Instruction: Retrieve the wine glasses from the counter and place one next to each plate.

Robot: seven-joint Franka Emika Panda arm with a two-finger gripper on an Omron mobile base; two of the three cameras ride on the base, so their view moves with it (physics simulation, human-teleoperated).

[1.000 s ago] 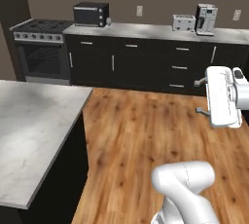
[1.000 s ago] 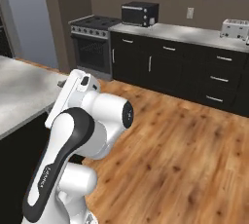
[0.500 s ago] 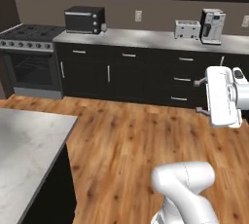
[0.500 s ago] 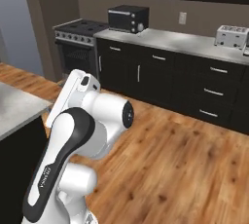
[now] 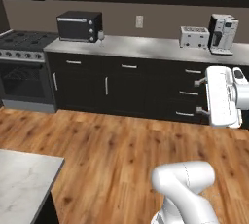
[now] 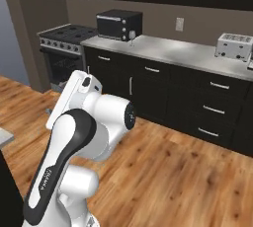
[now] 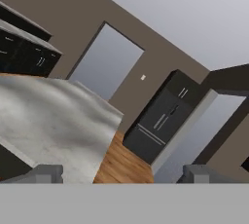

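Observation:
One wine glass [image 5: 100, 35] stands on the counter [image 5: 146, 46] along the back wall, right beside a black toaster oven [image 5: 79, 26]. The right base view shows the same wine glass [image 6: 132, 35] by the toaster oven [image 6: 118, 24]. It is small and far off. My gripper [image 5: 197, 97] is held high at the right, well short of the counter, pointing left. In the hand view the gripper [image 7: 122, 174] is open, its two fingertips wide apart with nothing between them. The plates are out of view.
A stove [image 5: 24, 72] stands left of the counter. A toaster [image 5: 194, 36] and a coffee machine [image 5: 222, 34] sit on its right part. A marbled island top [image 5: 24, 184] juts in at lower left. Wooden floor [image 5: 112, 145] lies between. A dark fridge [image 7: 160, 118] shows in the hand view.
Both base views have shifted, so the base has moved: the island has slid out to the lower left and the back counter looks nearer. The gripper stays open.

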